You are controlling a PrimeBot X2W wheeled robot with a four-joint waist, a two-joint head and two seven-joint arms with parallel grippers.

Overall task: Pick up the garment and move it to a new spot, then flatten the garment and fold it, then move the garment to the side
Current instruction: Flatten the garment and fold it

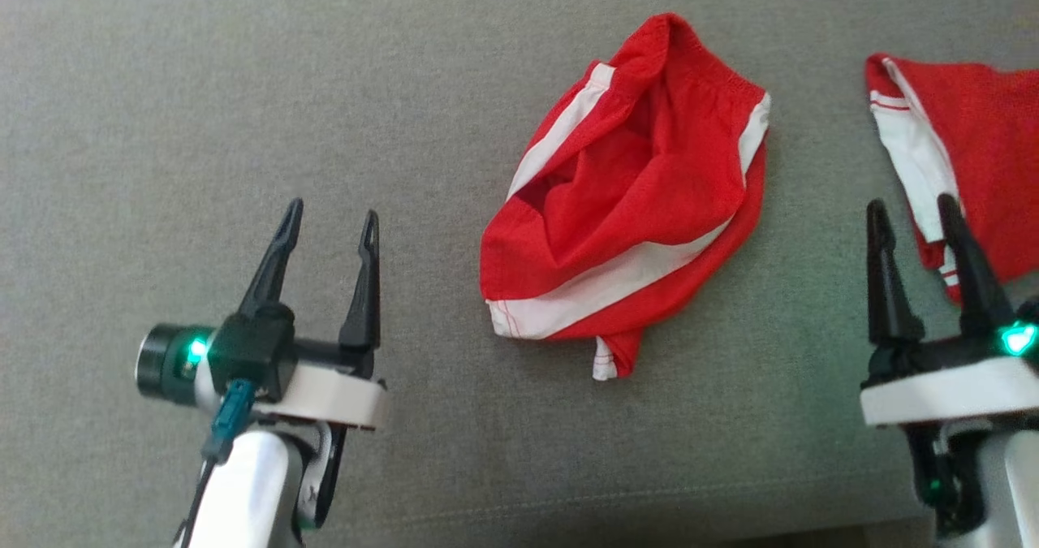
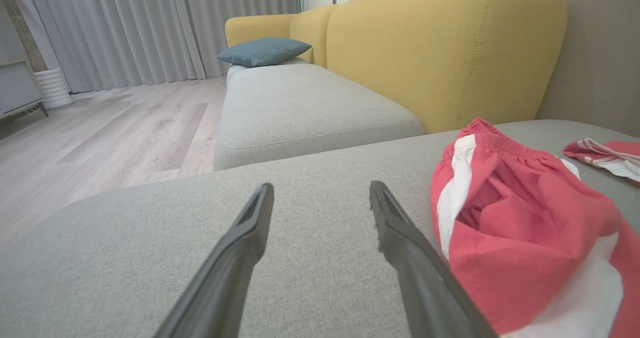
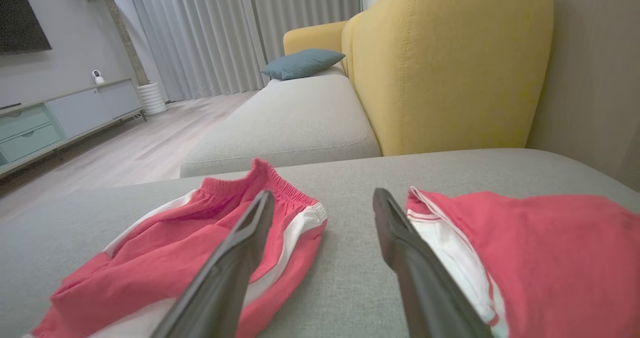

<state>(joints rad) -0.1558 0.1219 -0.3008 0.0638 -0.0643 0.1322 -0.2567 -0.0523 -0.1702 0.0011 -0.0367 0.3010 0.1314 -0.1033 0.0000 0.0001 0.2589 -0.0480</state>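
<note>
Shorts [image 1: 625, 199] crumpled on grey cushion [image 1: 162, 126], between my grippers. Left gripper [image 1: 333, 211] at 8 o'clock, right gripper [image 1: 911, 203] at 4 o'clock: both spread, empty. Risk: my right fingers [image 1: 885, 272], near second red garment [image 1: 966, 142] at 2 o'clock, snag wrong piece; single-layer pinch leaves shorts bunched.

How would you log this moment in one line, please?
left gripper: open | right gripper: open | crumpled red white-striped shorts: loose on grey fabric cushion
</note>
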